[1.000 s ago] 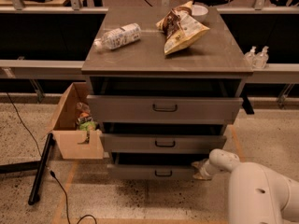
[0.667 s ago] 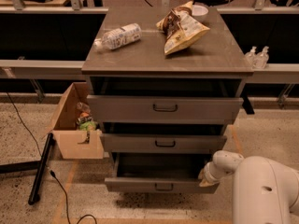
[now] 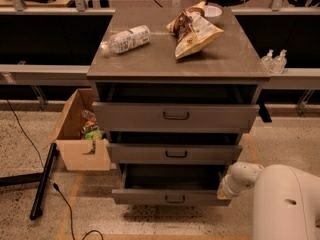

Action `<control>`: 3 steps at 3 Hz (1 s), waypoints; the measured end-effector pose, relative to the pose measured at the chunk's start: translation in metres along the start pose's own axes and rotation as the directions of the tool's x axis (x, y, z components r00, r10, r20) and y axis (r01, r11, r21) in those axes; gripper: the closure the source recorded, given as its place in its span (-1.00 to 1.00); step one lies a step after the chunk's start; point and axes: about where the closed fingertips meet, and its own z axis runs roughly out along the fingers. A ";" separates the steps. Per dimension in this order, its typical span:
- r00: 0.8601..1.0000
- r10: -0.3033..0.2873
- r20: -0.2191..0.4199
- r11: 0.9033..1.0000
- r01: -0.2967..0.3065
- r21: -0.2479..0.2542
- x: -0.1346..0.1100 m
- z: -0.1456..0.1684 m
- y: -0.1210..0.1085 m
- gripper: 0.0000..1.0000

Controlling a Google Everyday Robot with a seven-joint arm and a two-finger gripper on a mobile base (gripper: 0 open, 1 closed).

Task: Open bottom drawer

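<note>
The bottom drawer (image 3: 172, 198) stands pulled out, its front panel well forward of the middle drawer (image 3: 175, 154) above it, so its dark inside shows from above. The jaws sit at the right end of that panel, touching its front corner; the drawer runs off to their left. Whether they are parted or closed on the edge cannot be told. The panel is shallow and grey, with a small dark handle (image 3: 175, 199) at its centre, left of the jaws. Bare speckled floor (image 3: 165, 224) lies below the panel. Far left of the jaws a black pole (image 3: 42, 181) lies on the floor beside a cardboard box (image 3: 80, 146). The white arm (image 3: 282, 201) comes in from the lower right, its wrist (image 3: 241, 176) bent toward the drawer. High above the jaws, the table (image 3: 165, 59) carries a bottle (image 3: 125, 39) and a bag (image 3: 192, 29).
</note>
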 end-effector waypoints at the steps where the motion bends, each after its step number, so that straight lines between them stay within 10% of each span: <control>1: 1.000 0.000 0.022 1.000 0.000 -0.005 -0.008 -0.015 0.007 -0.07; 2: 0.999 -0.012 0.048 1.000 0.011 0.007 -0.015 -0.026 0.008 -0.07; 3: 0.996 -0.037 0.083 0.999 0.034 0.034 -0.024 -0.028 0.000 0.38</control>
